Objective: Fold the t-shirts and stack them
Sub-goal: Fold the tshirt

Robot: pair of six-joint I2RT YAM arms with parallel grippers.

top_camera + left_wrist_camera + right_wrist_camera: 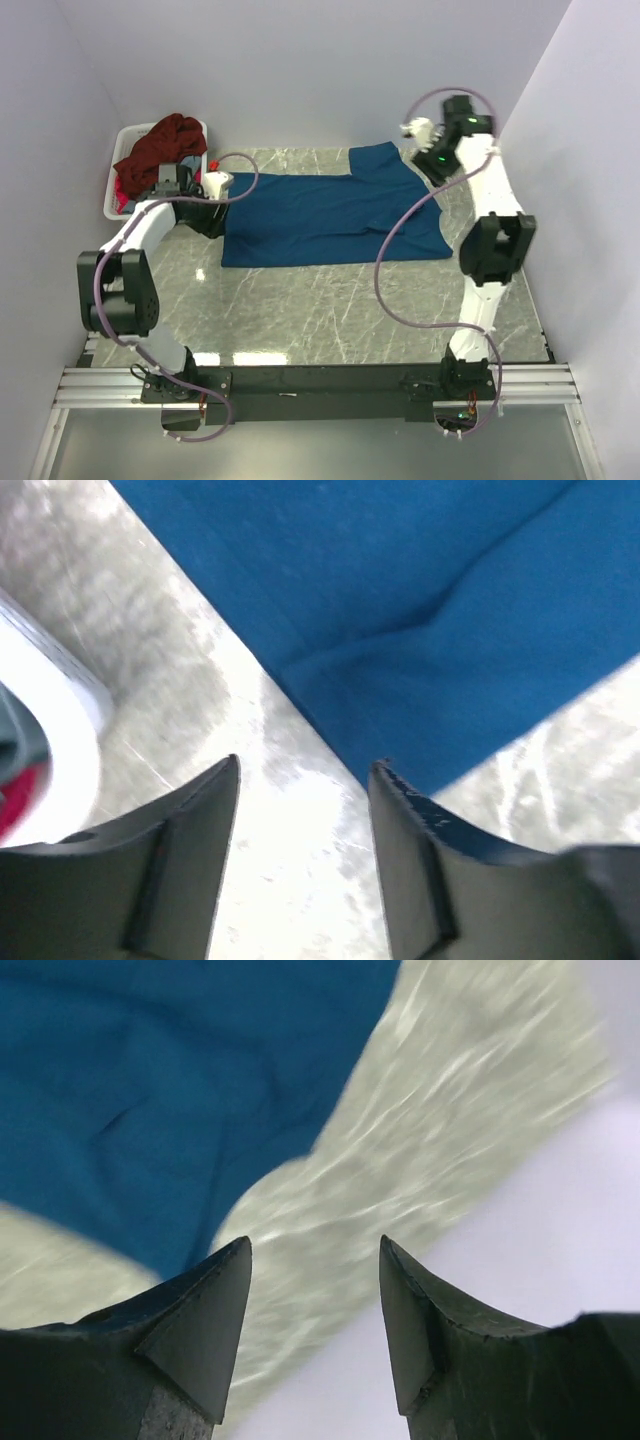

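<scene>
The deep blue short-sleeved cloth t-shirt lies spread almost flat on the far half of the grey marble-patterned desk, with one sleeve pointing toward the far right corner and a few shallow creases across it. A dark maroon red t-shirt sits bunched in the white plastic basket at the far left. The left tool hovers low at the blue shirt's left edge with its fingers apart and nothing between them, one tip just over the cloth's corner. The right tool hangs above the far right sleeve, also spread and empty. The blue shirt looks light, thin and limp, so it will likely sag and drape from any point it is lifted by, and it may slide easily on the smooth desk. It is not fragile, so a firm pinch should do no harm. The best holds seem to be the edges and corners, at the hem on the left and the sleeve or shoulder on the right, with each tool taking both layers so the fold comes over evenly.
</scene>
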